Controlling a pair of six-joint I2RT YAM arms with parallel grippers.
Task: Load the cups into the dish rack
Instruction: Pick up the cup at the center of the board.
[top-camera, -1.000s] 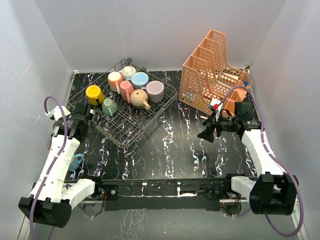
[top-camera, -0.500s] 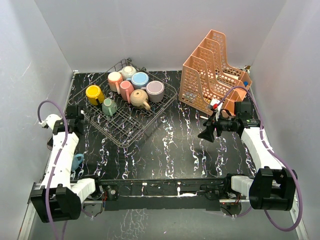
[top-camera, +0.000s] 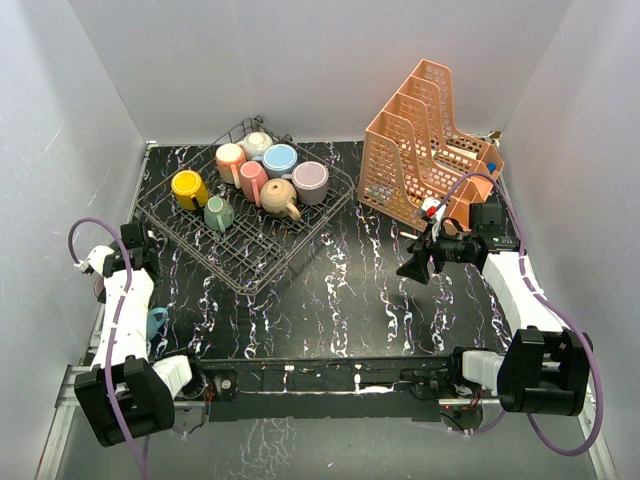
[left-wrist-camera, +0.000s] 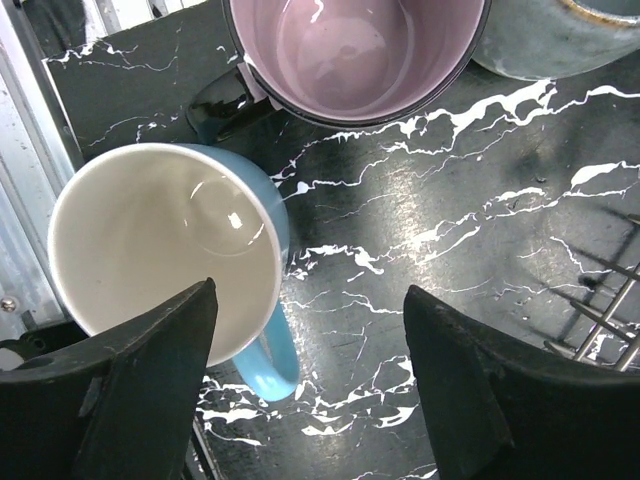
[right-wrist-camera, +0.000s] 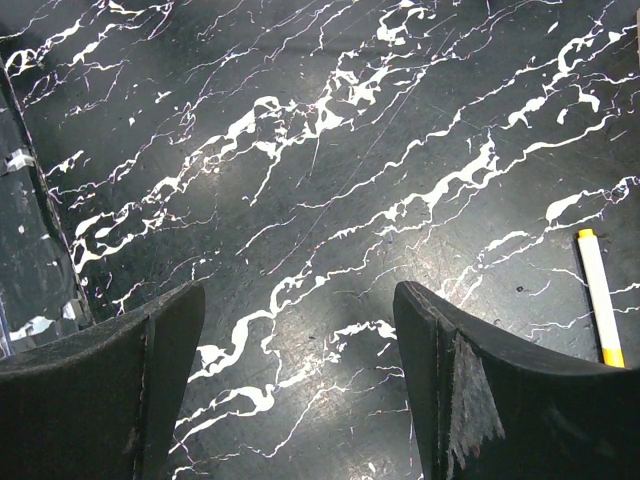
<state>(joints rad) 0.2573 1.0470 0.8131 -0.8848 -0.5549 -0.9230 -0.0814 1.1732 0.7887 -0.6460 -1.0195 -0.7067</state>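
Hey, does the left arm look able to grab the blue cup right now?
Probably yes: the left gripper hangs open just above the blue cup, which is upright and uncovered, though a pink cup stands close by.

Eleven cups (top-camera: 280, 158) (eight racked, three loose), one dish rack (top-camera: 250, 268), one orange organizer (top-camera: 400, 170), one pen (right-wrist-camera: 600, 298)

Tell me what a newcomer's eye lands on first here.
The colourful cups crowded into the back of the dark wire dish rack at rear left, and the tall orange plastic organizer at rear right. In the left wrist view, a blue cup with a cream inside sits upright close below the open left claw.
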